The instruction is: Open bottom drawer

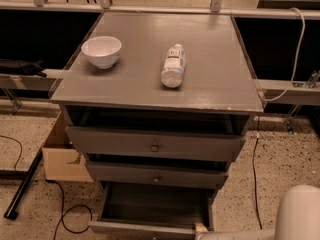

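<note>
— Grey painted wood, is that the whole cabinet (150,91)? Start at the left, please.

— It is. On the floor at the left, a cardboard box (62,161) sits against the cabinet's side. A black pole (25,186) lies slanted beside it, nearer the camera. On the cabinet top, a white bowl (101,51) stands upright at the far left. A clear plastic bottle (173,66) lies on its side near the middle, well apart from the bowl.

— And the drawers?

— Three, stacked. The top drawer (115,143) and the middle drawer (120,173) each carry a small round knob at centre, and a dark gap shows above each front. The bottom drawer (150,204) is the lowest and is pulled out toward the near side. Its dark inside lies open to view, and its front panel runs along the lower edge of the view.

— Where is the gripper?

— The gripper (201,229) is low at the near right, at the right end of that drawer's front panel. It looks to be touching the panel. Whether it is open or closed, or has hold of anything, I cannot tell. The white arm (300,214) reaches it from the near right corner.

— Anything further right?

— A white cable (295,59) hangs in a loop beside the cabinet's far right corner.
</note>
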`<state>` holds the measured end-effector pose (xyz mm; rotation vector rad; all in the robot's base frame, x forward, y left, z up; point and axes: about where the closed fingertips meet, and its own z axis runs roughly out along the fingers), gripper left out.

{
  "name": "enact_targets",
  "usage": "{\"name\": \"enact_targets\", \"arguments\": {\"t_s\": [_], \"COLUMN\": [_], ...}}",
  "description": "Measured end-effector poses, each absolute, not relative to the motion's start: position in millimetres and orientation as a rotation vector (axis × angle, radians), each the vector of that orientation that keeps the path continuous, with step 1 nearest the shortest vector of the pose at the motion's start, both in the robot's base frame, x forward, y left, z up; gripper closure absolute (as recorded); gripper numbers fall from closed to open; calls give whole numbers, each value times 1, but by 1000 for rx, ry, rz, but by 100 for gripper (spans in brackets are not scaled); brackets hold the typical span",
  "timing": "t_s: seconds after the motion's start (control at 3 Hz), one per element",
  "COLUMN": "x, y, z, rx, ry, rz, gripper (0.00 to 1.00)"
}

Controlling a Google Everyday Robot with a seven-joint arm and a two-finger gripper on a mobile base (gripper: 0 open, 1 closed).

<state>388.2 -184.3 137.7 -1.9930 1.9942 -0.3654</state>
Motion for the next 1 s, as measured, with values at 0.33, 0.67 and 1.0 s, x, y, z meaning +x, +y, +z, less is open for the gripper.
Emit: {"name": "enact_targets", "arguments": {"t_s": [0.33, 0.67, 1.0], "x": [388, 388, 388], "y": [-184, -184, -184], "z": [138, 138, 138], "rx": [-1993, -1993, -1993], "ry": [1994, 1994, 1994], "rz": [-365, -365, -365], "gripper": [14, 0, 0]}}
